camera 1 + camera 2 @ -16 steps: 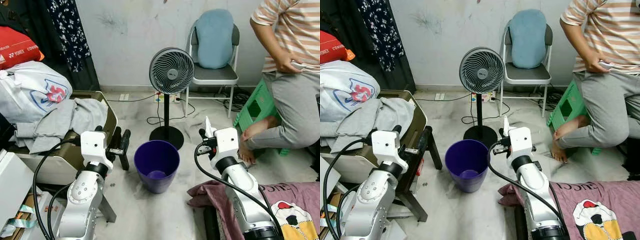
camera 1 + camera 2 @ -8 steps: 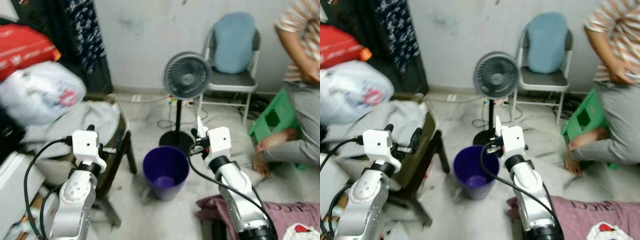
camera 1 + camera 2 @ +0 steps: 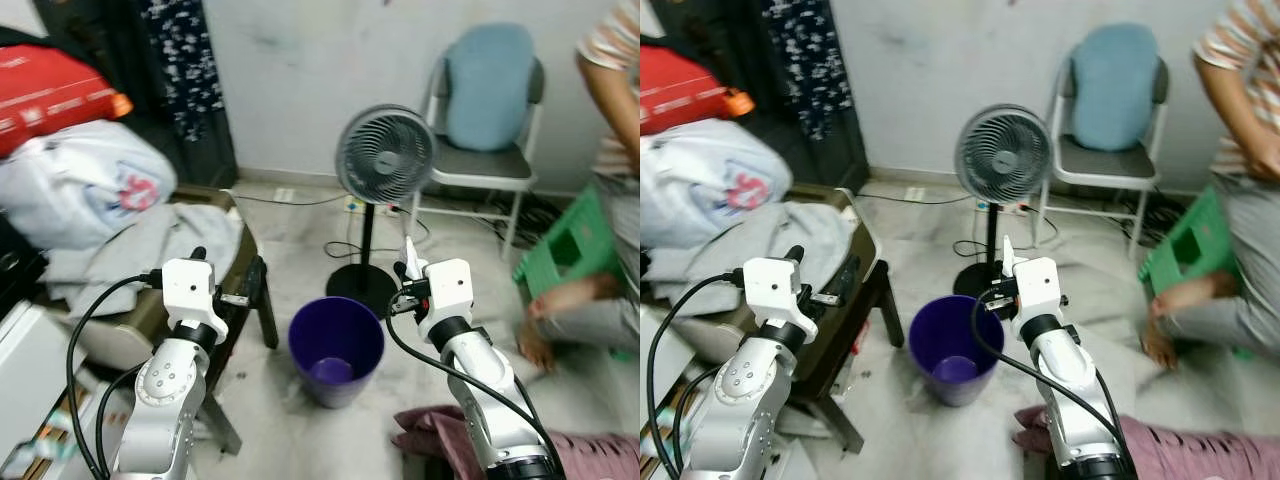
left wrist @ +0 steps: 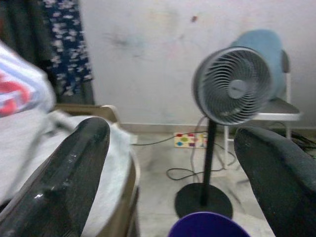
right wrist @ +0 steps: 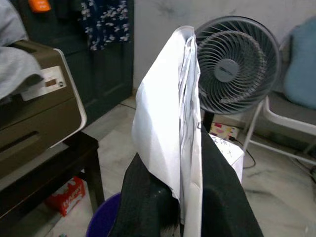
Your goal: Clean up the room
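Between the two arms on the floor stands the purple bin, open-mouthed and with only its bare bottom showing; the right hand hovers just beside the bin's far rim, its fingers pinched tight on a folded piece of white paper that sticks up above them; the paper is not yet over the opening, so by my reckoning this piece is collected but not yet dropped; the left hand is held up near the bin with its fingers spread wide and nothing between them; much looks left to do, since a maroon cloth lies crumpled over a raised piece of furniture by the right arm and grey clothes are heaped over the brown box at the robot's left.
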`<state>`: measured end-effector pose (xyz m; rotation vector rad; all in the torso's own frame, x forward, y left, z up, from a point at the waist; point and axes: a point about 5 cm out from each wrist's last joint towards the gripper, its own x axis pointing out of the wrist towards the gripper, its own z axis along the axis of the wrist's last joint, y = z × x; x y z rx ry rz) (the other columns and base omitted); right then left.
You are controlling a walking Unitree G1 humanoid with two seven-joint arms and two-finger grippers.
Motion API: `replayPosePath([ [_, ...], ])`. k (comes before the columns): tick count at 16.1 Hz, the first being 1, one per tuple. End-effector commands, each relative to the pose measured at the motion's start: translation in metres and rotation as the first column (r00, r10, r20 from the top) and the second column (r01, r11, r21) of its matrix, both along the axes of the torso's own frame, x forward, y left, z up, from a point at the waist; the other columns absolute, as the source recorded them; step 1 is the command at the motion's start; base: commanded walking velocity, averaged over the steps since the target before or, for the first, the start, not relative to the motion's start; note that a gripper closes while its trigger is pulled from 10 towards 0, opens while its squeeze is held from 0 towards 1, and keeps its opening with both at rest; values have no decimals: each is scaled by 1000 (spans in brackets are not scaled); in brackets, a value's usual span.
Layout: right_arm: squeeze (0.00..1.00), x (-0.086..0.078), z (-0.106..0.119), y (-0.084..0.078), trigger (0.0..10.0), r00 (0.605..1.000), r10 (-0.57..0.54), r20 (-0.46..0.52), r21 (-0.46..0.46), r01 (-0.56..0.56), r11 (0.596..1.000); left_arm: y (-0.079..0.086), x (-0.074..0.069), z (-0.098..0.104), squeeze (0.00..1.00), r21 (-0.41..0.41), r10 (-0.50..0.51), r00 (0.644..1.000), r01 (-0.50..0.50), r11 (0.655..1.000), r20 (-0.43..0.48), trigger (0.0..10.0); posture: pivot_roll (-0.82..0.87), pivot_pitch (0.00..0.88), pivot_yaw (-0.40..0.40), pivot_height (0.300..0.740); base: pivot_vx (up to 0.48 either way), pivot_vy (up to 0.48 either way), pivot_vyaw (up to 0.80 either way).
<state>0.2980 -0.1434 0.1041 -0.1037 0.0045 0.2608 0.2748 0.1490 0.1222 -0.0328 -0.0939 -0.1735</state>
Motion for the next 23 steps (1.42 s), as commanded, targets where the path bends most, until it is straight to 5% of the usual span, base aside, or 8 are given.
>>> replayPosePath([
  [1, 0, 2, 3, 2, 10000, 1000, 3, 10, 7, -4, 1000, 5, -1, 0, 0, 9, 11, 1000, -11, 1000, -1, 10000, -49, 0, 11, 740, 0, 0, 800],
  [23, 0, 7, 5, -1, 10000, 1000, -12, 15, -7, 12, 1000, 4, 2, 2, 0, -9, 1, 1000, -1, 1000, 9, 10000, -54, 0, 8, 740, 257, 0, 36],
])
